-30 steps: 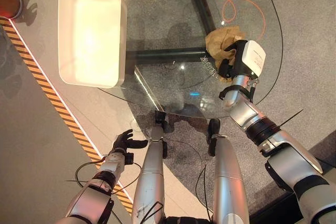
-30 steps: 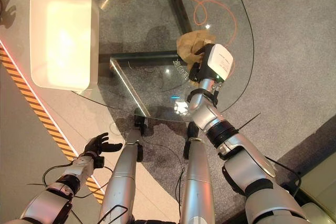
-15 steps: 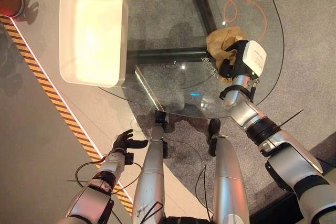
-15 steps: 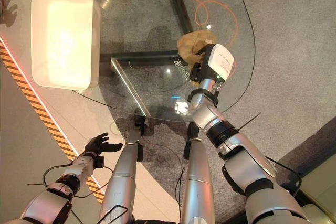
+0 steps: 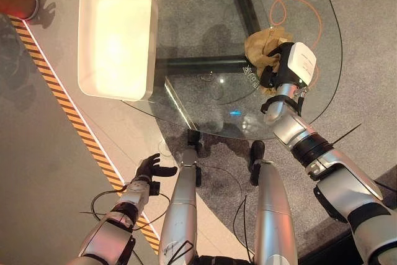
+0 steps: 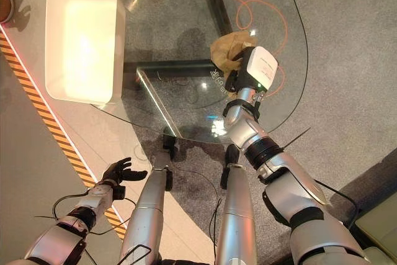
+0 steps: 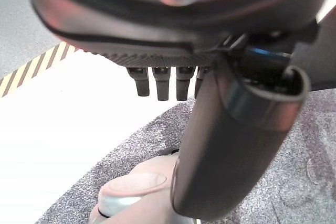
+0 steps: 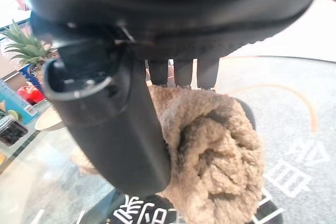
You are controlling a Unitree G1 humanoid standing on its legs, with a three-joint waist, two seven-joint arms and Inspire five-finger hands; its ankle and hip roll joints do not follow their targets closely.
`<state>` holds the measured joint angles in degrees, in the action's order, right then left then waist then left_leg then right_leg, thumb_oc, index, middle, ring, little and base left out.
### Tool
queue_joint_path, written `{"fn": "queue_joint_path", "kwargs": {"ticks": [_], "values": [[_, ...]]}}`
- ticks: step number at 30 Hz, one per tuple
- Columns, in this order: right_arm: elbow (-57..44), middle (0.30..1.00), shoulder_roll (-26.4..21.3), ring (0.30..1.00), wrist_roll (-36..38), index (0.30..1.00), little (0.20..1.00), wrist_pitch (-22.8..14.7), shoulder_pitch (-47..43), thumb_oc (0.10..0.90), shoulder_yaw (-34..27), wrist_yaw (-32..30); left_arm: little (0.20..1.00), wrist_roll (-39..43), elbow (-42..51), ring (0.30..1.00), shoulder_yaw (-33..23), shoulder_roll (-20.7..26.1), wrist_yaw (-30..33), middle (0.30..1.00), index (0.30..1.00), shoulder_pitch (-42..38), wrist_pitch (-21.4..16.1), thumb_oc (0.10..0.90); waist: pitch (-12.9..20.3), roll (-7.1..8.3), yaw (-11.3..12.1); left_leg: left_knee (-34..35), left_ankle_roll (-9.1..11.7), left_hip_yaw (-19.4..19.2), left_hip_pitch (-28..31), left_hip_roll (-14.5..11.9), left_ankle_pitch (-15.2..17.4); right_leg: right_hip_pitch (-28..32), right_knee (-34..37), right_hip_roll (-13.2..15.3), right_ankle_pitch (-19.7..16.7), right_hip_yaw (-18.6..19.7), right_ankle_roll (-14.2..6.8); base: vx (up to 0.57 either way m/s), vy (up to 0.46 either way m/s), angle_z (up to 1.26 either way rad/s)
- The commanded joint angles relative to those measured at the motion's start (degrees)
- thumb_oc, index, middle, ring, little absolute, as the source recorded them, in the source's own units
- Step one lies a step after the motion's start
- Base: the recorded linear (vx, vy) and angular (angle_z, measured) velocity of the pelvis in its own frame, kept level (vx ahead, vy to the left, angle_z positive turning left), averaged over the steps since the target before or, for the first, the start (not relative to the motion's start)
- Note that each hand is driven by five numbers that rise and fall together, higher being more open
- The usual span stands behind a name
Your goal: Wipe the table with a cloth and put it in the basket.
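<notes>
From above, my right hand rests on the brown cloth on the glass table, far from the basket. My left hand hangs loose.

Up close, my fingers curl over the soft, light cloth. I would squeeze its thick middle.

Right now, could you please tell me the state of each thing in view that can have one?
cloth: bunched up on the glass table, gripped by the right hand.
right hand: shut on the cloth, fingers and thumb curled round it.
left hand: open, holding nothing, low beside the table.
basket: upright on the table's left part, nothing seen inside.
glass table: holding the cloth, the basket and a round dish.
</notes>
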<state>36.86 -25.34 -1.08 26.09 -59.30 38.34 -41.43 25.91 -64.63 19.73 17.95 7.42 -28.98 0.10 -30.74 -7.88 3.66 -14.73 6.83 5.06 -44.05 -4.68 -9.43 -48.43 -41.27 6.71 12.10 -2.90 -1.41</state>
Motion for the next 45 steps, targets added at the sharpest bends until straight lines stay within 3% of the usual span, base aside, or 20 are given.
{"fn": "queue_joint_path", "kwargs": {"ticks": [1,21,32,39,45], "values": [[-4.35,0.300,3.18,0.300,-8.50,0.300,0.200,-6.94,-9.11,0.100,3.11,2.64,0.900,-1.16,-1.87,0.900,1.89,-0.70,0.64,0.900,0.900,-0.17,0.31,0.800,0.95,0.12,1.84,-6.07,-6.77,-5.09,0.36,8.00,7.60,1.75,13.18,-1.31,-8.52,-4.46,1.01,0.01,0.034,0.01],[-10.83,0.300,7.54,0.300,-20.69,0.300,0.200,-9.61,-9.59,0.100,8.84,15.21,0.900,-1.50,0.35,0.900,2.74,-1.90,1.08,0.900,0.900,-0.09,1.84,0.800,0.95,-0.61,3.16,-6.05,-6.88,-4.39,0.36,9.05,7.15,1.67,13.32,-0.26,-8.93,-5.26,0.73,0.01,0.009,0.06],[-12.44,0.300,9.36,0.300,-25.62,0.300,0.200,-13.43,-8.39,0.100,12.91,23.10,0.900,-1.65,0.67,0.900,3.37,-2.04,1.27,0.900,0.900,-0.09,1.94,0.800,0.95,-0.79,3.50,-5.91,-6.83,-4.15,0.12,9.35,6.94,1.21,13.32,0.00,-9.22,-5.51,0.47,0.00,0.000,0.00],[-12.58,0.300,9.83,0.300,-26.62,0.300,0.200,-14.17,-7.68,0.100,14.48,25.77,0.900,-1.78,0.73,0.900,3.35,-1.93,0.79,0.900,0.900,-0.33,2.40,0.800,0.95,-0.88,3.48,-5.91,-6.77,-4.28,0.20,9.37,6.89,1.15,13.24,0.06,-9.26,-5.41,0.41,0.00,0.001,0.02],[-11.67,0.300,9.42,0.300,-26.49,0.300,0.200,-12.69,-7.27,0.100,15.11,23.82,0.900,-1.62,0.72,0.900,3.80,-1.76,0.63,0.900,0.900,-0.87,2.78,0.800,0.95,-0.69,3.44,-6.05,-6.72,-4.26,-0.02,9.26,6.94,1.00,13.30,0.16,-9.46,-5.52,0.24,0.00,0.000,0.00]]}}
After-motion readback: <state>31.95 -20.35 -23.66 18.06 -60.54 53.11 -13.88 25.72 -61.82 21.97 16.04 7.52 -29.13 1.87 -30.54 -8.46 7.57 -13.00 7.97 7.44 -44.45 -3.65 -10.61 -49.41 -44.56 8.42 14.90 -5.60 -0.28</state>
